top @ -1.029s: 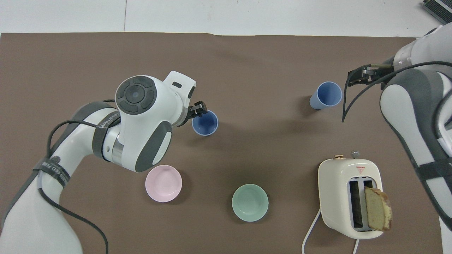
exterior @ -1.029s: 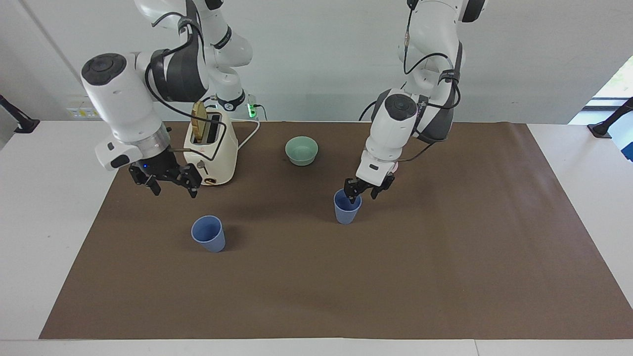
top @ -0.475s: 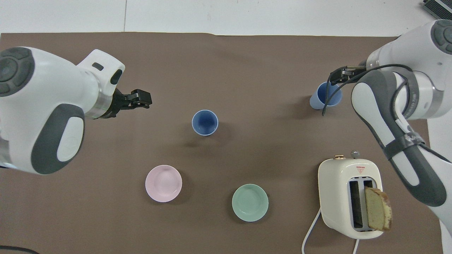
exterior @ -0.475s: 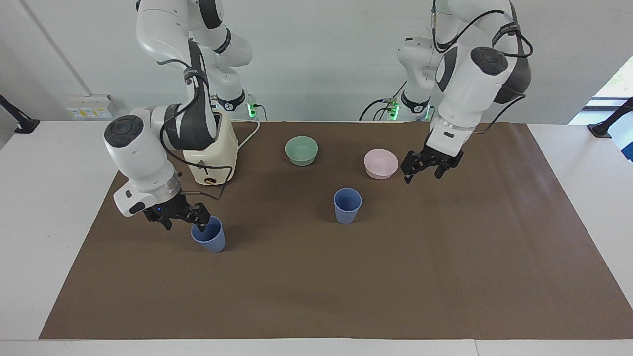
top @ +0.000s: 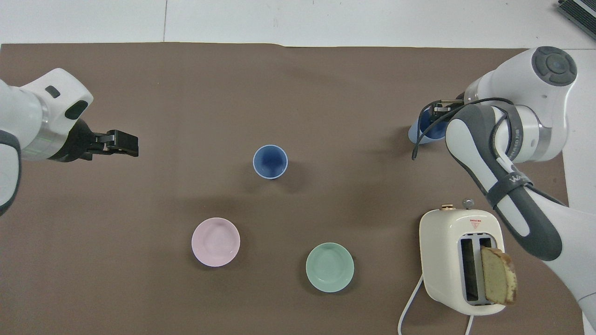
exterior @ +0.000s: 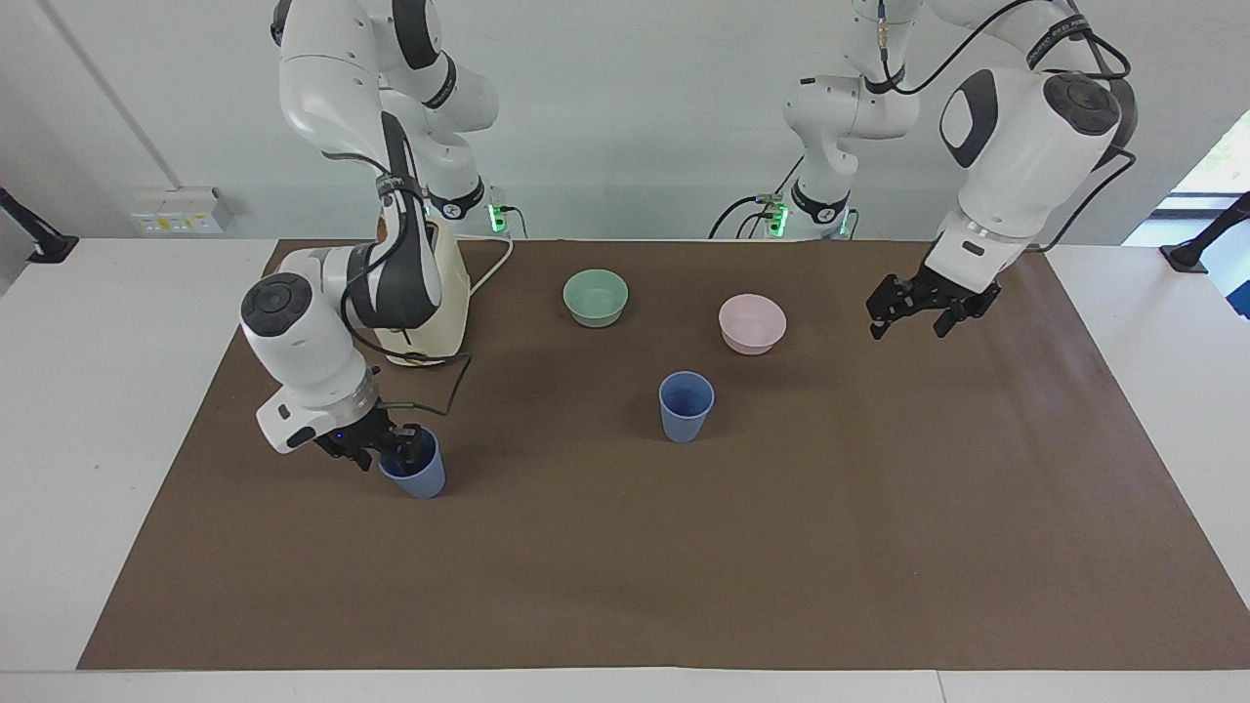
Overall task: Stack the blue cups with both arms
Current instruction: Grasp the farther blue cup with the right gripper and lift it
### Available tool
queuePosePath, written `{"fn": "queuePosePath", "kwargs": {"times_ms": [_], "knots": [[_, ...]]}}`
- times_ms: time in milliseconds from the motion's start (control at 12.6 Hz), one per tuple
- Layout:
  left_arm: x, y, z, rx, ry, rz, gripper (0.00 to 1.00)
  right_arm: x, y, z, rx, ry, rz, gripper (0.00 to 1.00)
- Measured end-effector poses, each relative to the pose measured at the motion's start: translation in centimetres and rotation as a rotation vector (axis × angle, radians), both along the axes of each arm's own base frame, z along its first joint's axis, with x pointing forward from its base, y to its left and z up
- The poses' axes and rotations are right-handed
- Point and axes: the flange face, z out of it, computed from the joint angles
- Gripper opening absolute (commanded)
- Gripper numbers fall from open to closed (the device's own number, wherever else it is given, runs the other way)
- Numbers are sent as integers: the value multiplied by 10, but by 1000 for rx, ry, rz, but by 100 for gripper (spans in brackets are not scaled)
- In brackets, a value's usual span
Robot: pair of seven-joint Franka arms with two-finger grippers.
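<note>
since half a second ago the right gripper [exterior: 383, 451] has lowered onto the matte periwinkle-blue plastic tumbler [exterior: 414, 470] at the right arm's end, one finger inside its rim; grip closure unclear. the left gripper [exterior: 919, 314], fingers apart, has withdrawn from the second blue tumbler [exterior: 686, 406], upright mid-mat.

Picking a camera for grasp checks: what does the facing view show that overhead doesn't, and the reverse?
Facing only: both arm bases, and the right gripper down at the rim of the blue cup at the right arm's end, one finger reaching inside it.
Overhead only: the toaster slots with the bread slice; there the right arm hides part of that cup.
Both: the middle blue cup standing free, the pink bowl, the green bowl, and the left gripper open over bare mat.
</note>
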Motion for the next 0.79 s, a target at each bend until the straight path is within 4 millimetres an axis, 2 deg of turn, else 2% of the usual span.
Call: {"fn": "queuePosePath", "kwargs": {"times_ms": [79, 158, 396, 554, 712, 792], "knots": [[-4, 14, 7, 0, 4, -35, 100, 0, 1, 2, 0, -3, 1, 3], [-10, 24, 15, 6, 8, -68, 100, 0, 1, 5, 0, -7, 2, 0], [-30, 38, 53, 47, 14, -125, 100, -3, 5, 23, 1, -24, 7, 0], [-39, 41, 91, 55, 5, -127, 100, -9, 14, 50, 3, -37, 21, 0], [-45, 44, 118, 66, -5, -126, 100, -17, 37, 84, 7, -71, 56, 0], [-47, 46, 125, 77, -5, -126, 100, -23, 57, 102, 12, -88, 73, 0]]}}
